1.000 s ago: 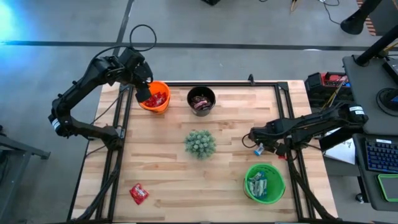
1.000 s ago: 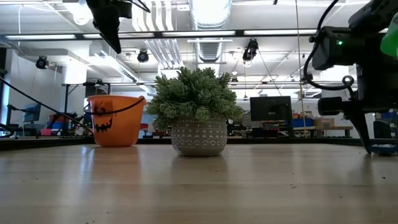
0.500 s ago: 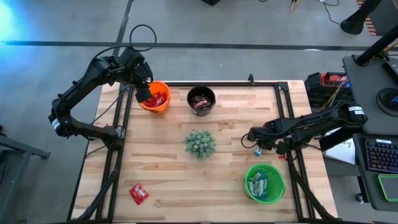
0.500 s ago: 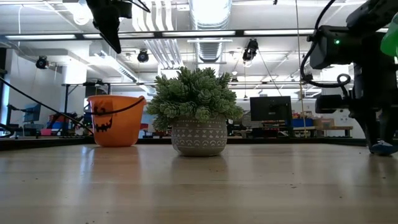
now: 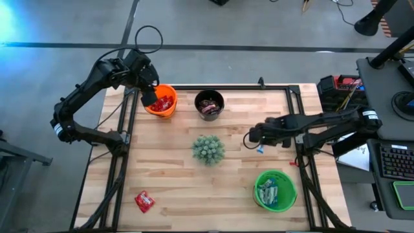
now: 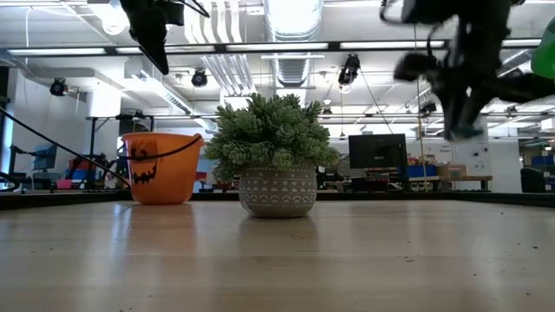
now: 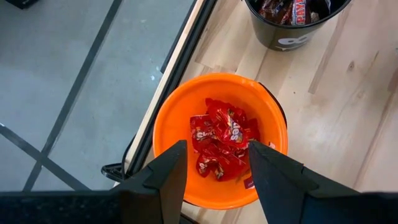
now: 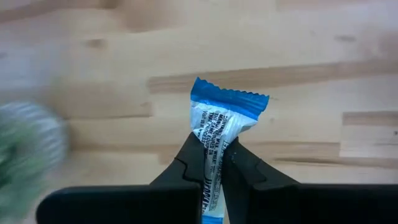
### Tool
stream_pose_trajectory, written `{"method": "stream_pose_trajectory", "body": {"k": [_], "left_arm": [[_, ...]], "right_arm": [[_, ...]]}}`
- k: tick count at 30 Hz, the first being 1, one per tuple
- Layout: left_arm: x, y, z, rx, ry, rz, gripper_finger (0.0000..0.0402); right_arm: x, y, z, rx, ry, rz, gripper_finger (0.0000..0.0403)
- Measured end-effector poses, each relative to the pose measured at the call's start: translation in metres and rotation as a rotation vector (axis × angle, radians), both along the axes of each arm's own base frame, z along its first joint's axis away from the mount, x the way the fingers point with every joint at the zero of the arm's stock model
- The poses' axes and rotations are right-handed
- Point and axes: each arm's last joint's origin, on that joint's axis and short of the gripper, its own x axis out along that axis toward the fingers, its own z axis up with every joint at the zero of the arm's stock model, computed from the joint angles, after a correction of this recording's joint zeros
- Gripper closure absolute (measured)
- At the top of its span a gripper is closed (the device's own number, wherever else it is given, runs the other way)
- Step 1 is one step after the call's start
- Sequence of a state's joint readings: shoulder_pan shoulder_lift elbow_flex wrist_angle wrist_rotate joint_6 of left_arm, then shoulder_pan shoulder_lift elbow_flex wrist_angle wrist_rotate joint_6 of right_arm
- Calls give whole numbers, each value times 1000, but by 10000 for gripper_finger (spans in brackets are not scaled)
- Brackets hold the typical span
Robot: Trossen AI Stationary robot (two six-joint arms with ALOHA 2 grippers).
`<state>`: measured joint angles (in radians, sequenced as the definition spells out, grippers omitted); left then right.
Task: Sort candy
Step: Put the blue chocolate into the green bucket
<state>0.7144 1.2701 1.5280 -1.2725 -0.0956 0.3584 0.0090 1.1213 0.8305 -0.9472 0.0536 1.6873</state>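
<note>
Right gripper (image 8: 211,163) fingers are pinching 1 blue-and-white candy (image 8: 222,121) around its middle; left gripper (image 7: 214,163) is hanging open; the thin hold is risking slippage.

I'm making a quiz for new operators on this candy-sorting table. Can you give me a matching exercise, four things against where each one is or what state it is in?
Things:
1. orange bucket
2. black bucket
3. green bucket
4. right gripper

Places or states:
A. holds dark brown candy, at the table's far edge
B. shut on a blue and white candy, above the table beside the plant ball
C. holds red candy, under the open left gripper
D. holds blue and white candy, at the near right

Pairs: 1-C, 2-A, 3-D, 4-B
</note>
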Motion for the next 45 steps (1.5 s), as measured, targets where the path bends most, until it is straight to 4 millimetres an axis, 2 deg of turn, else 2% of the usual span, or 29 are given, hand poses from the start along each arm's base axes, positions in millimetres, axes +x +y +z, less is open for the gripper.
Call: {"method": "stream_pose_trajectory", "body": {"k": [5, 11, 18, 22, 29, 34, 40, 45], "left_arm": [[-1, 0, -1, -5, 7, 1, 247], [-4, 0, -2, 24, 67, 36, 247], [-8, 0, -2, 80, 151, 92, 247], [-10, -2, -4, 52, 179, 95, 247], [-15, -6, -8, -5, 220, 101, 247], [-14, -6, -8, -14, 204, 127, 247], [-14, -6, -8, -25, 182, 173, 247], [-14, -6, -8, -26, 180, 176, 247]], "right_arm": [[9, 0, 44, -56, -63, 156, 385], [12, 3, 85, -34, -154, 298, 385], [9, 24, 121, -16, -233, 420, 385], [3, 45, 125, 11, -217, 461, 385], [-10, 94, 120, 64, -181, 545, 385], [-23, 118, 120, 111, -176, 569, 385], [-36, 138, 118, 145, -159, 618, 385], [-39, 143, 118, 159, -147, 656, 384]]}}
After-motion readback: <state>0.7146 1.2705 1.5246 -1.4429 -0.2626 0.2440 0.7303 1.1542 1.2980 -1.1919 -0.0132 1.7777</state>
